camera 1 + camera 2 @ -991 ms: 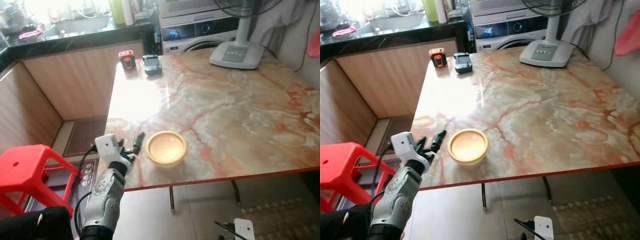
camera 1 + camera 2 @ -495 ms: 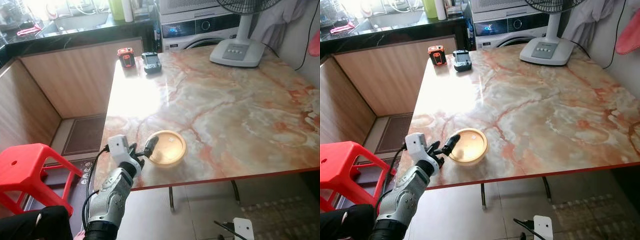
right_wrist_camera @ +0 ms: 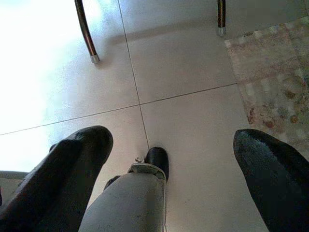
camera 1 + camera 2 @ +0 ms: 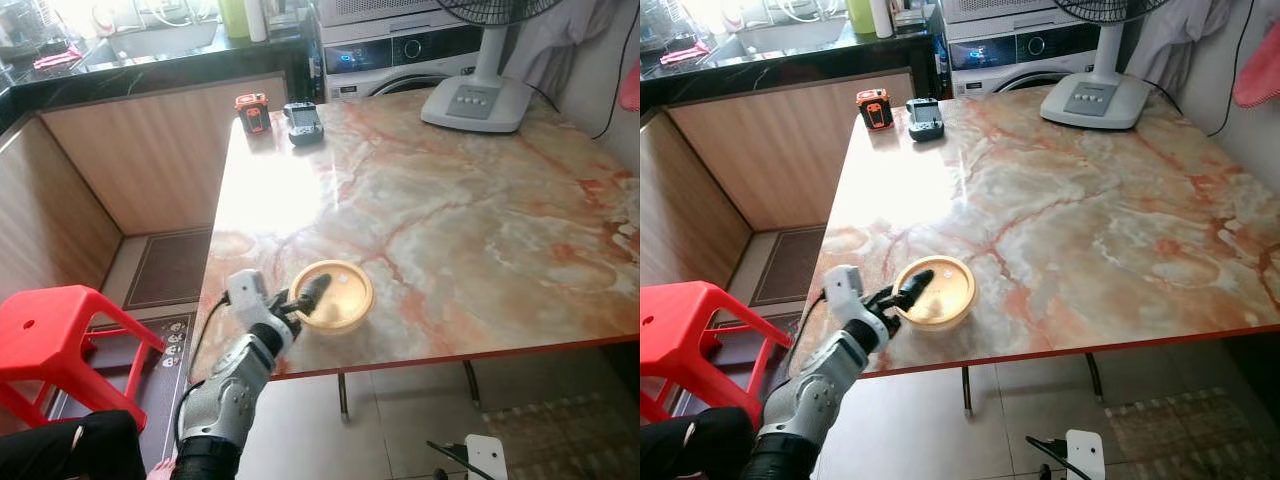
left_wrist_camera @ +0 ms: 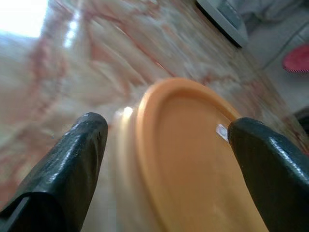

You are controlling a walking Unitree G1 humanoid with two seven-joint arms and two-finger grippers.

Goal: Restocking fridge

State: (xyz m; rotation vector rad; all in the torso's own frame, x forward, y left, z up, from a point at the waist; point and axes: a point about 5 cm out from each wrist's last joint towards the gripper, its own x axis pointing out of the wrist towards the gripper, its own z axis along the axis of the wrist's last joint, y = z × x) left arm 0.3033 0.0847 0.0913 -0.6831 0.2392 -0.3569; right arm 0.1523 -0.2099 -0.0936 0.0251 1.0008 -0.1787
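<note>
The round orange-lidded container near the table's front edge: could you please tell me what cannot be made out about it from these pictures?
- Contents of the round orange-lidded container: hidden by its opaque lid, both eye views.
- Its near side: cut off by the frame's lower edge, blurred, left wrist view.
- Contact with the left gripper: too small to judge in eye views; jaws stand open around it.

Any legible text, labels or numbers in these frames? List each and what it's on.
None can be read.
Washing machine: lit blue display, blurred.
Floor mat by the red stool: round printed marks, too small.
Fan base: buttons, no readable labels.
Orange device and dark device: no readable markings.
Yellow bowl between the open left gripper jaws: plain.
</note>
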